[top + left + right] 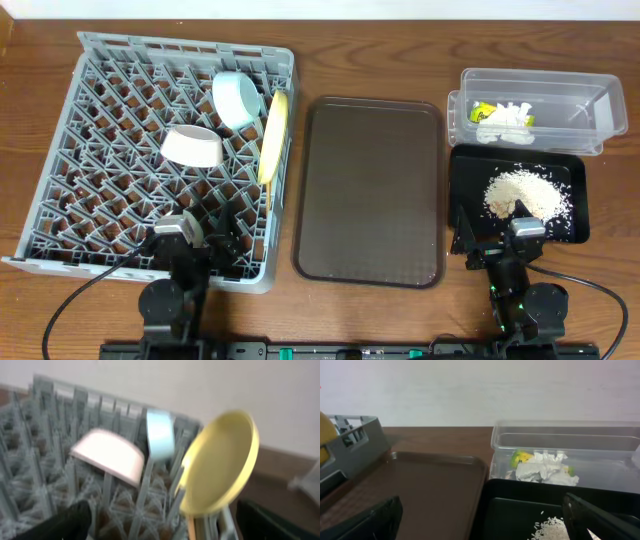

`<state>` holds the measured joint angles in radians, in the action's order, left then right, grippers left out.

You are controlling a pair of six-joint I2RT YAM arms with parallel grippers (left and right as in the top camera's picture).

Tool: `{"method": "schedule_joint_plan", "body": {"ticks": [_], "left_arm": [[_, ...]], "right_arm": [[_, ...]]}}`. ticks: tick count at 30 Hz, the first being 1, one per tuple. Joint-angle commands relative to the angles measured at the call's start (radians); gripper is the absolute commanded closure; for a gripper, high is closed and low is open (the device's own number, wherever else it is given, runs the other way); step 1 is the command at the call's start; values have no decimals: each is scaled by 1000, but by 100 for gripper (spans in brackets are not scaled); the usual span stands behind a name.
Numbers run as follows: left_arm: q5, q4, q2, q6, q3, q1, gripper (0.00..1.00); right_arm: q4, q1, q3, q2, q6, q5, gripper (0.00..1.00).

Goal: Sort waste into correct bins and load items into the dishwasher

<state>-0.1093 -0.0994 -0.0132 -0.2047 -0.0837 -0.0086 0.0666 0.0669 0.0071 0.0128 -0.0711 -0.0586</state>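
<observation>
The grey dish rack holds the light-blue bowl, the white bowl and the pale-yellow plate, which stands on edge at the rack's right side. The left wrist view shows them too: white bowl, blue bowl, plate. The clear tub holds crumpled white paper and the wrapper. The black tray holds the beige grains. My left gripper is open and empty over the rack's near edge. My right gripper is open and empty at the black tray's near left corner.
The dark brown serving tray lies bare between the rack and the bins. In the right wrist view it lies to the left, with the tub and paper ahead. The table's back edge meets a pale wall.
</observation>
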Motion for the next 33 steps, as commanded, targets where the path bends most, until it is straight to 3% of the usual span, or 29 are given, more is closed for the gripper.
{"method": "schedule_joint_plan", "body": {"ticks": [1,4,6,33], "left_arm": [[-6,122,11,63,79,-4,7],[-6,101,11,147,80,-5,7],[-8,36,10,144,80,-6,7],[-13,37,8,140,80,-10,7]], "right_arm": [[4,6,-2,-2,5,2,1],[5,6,-2,-2,5,2,1],[5,6,-2,-2,5,2,1],[5,6,-2,-2,5,2,1]]}}
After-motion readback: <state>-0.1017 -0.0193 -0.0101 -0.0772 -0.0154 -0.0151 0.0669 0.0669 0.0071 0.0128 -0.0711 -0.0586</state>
